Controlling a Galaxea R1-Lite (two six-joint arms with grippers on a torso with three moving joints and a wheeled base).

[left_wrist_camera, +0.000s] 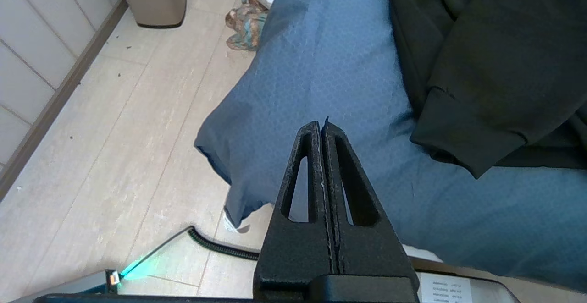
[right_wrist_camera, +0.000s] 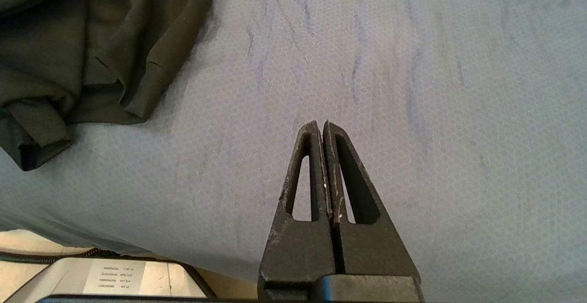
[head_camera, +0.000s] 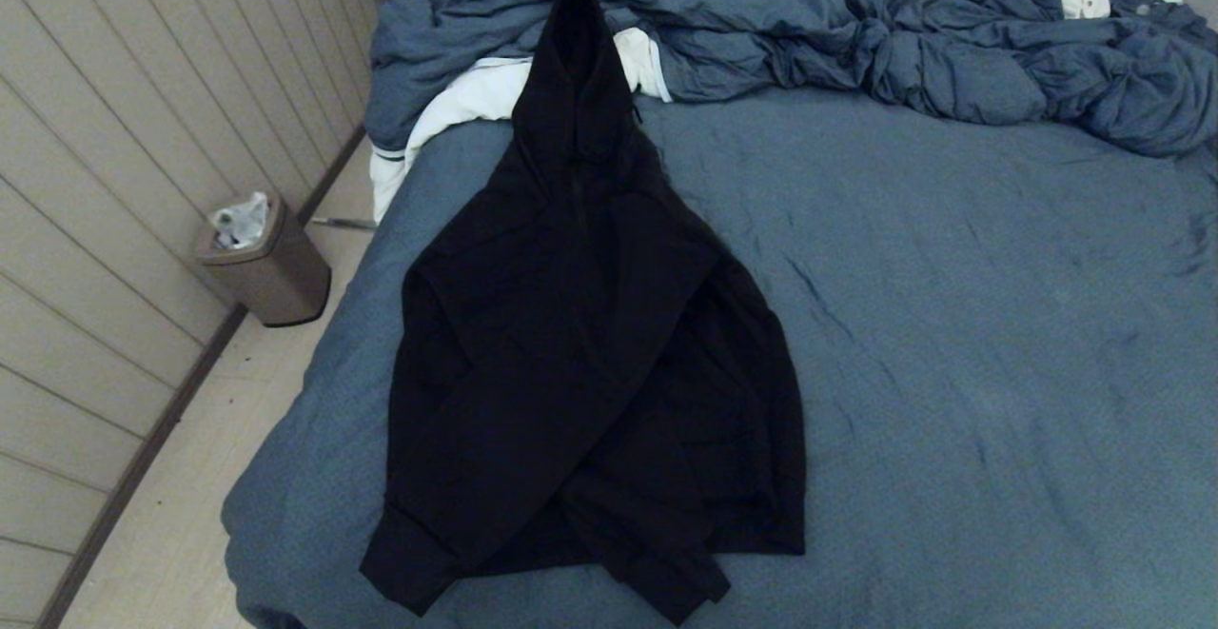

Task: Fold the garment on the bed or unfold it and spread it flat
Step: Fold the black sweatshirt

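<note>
Hoodie [head_camera: 590, 343] lies apart from both pinched-together, empty grippers (left [left_wrist_camera: 321, 126], right [right_wrist_camera: 320, 126]) on bed [head_camera: 952, 324].

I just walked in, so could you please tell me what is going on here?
Nothing is being handled yet. The black hoodie lies on the bed with its sleeves crossed over the front. The left claw is shut above the bed's corner, near a cuff; the right claw is shut over bare sheet beside the hoodie.

Pale panelled wall [head_camera: 114, 182] with a dark baseboard [head_camera: 143, 448], running along light plank flooring [head_camera: 190, 515]. Beige waste bin [head_camera: 266, 267] against that wall, white crumpled bag inside. Black coiled cable [left_wrist_camera: 220, 245] on the floor.
</note>
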